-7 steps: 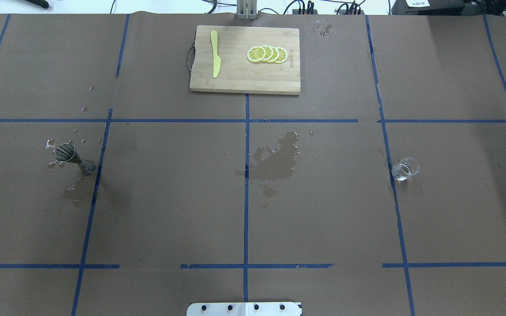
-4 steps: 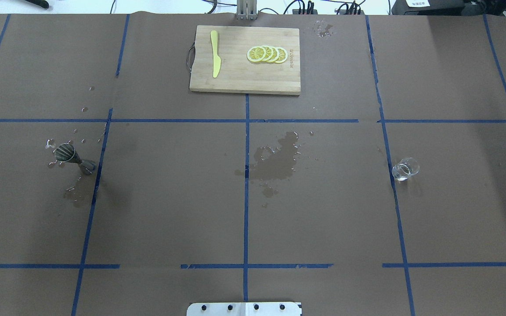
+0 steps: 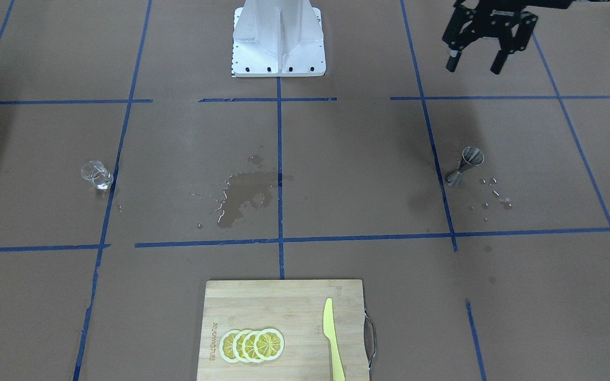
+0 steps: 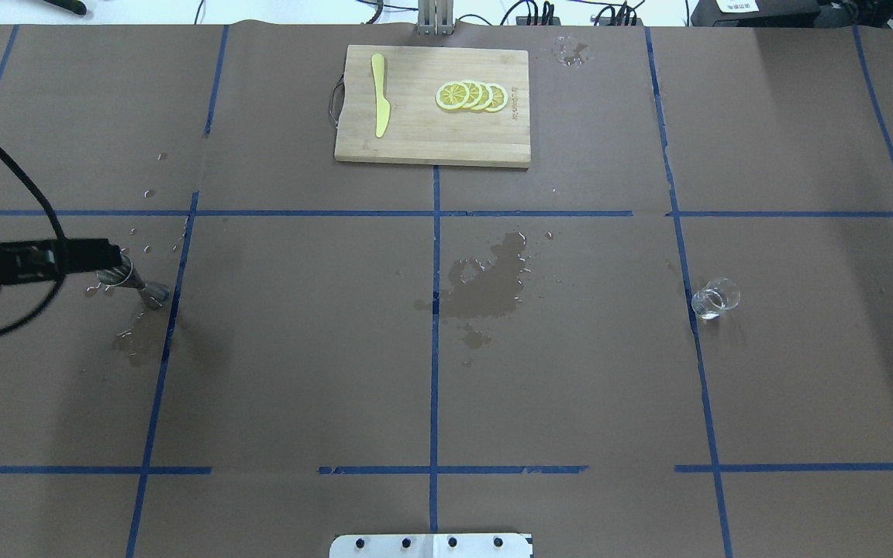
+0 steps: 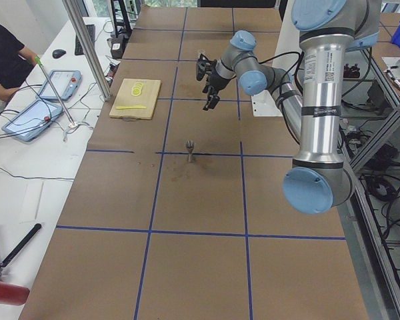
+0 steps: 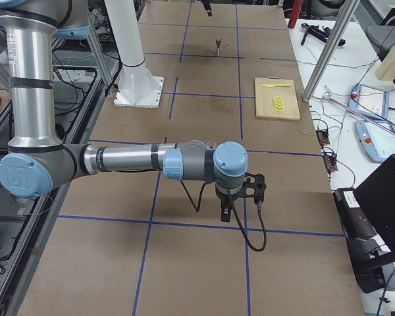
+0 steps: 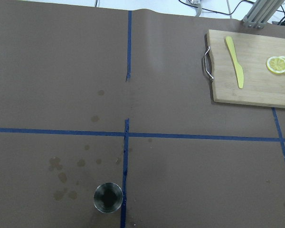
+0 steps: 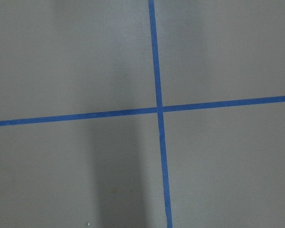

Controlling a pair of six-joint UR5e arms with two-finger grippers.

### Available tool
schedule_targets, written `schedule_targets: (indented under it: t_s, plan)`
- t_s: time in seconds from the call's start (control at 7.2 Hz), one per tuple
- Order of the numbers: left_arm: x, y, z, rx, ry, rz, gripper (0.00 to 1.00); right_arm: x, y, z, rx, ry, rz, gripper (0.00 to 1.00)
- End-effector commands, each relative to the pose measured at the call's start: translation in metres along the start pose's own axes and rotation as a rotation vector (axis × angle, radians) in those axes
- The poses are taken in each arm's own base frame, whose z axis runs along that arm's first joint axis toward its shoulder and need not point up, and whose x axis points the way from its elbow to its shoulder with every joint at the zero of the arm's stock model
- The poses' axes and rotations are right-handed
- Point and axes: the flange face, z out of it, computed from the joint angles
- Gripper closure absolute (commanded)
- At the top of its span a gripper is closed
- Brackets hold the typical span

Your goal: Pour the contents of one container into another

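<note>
Left gripper point(image 3: 474, 59) hangs high over the table, jaws wide apart, holding nothing. Jigger point(image 3: 466, 165) stands upright on the table well below the jaws, not between the fingers. Water drops point(image 3: 506, 202) lie just beside it. Glass point(image 3: 97, 174) stands far off to the jaws' right, with a wet patch point(image 3: 241, 196) on the paper between the 2. Cutting board point(image 3: 284, 301) lies ahead of the jaws and to their right, carrying 4 lemon slices point(image 3: 252, 345) and a yellow knife point(image 3: 331, 338). Right gripper point(image 6: 242, 207) shows only in the side view, above a blue tape cross point(image 8: 159, 109). Its jaws stand wide open.
</note>
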Motion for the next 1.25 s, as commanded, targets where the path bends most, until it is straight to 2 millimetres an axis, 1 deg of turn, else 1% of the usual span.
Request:
schedule_targets:
  t_s: [0.0,0.14,0.28,0.42,0.56,0.69,0.83,0.97,1.11]
  plan:
    - [0.037,0.08,0.023,0.079,-0.008,-0.054,0.0,-0.017,-0.011,-0.003,0.008,-0.003,-0.038,0.0]
    - [0.042,0.098,0.029,0.126,-0.024,-0.072,0.0,-0.03,-0.015,-0.001,0.003,-0.003,-0.058,0.0]
    - [0.044,0.106,0.031,0.165,-0.023,-0.078,0.0,-0.047,-0.015,0.0,0.003,-0.005,-0.086,0.0]
    - [0.037,0.116,0.037,0.204,-0.054,-0.059,0.0,-0.062,-0.014,0.0,0.002,-0.009,-0.101,0.0]
    - [0.012,0.135,0.053,0.252,-0.118,-0.05,0.0,-0.087,-0.012,-0.001,0.005,-0.013,-0.076,0.0]
    - [0.0,0.146,0.064,0.302,-0.143,-0.037,0.0,-0.116,-0.008,-0.007,0.015,-0.021,-0.059,0.0]
    - [-0.009,0.151,0.078,0.379,-0.153,-0.043,0.0,-0.136,-0.004,-0.009,0.017,-0.028,-0.06,0.0]
    - [-0.014,0.157,0.092,0.433,-0.158,-0.037,0.0,-0.149,-0.001,-0.008,0.014,-0.034,-0.07,0.0]
    - [-0.018,0.159,0.101,0.472,-0.167,-0.019,0.0,-0.16,0.001,-0.004,0.007,-0.032,-0.072,0.0]
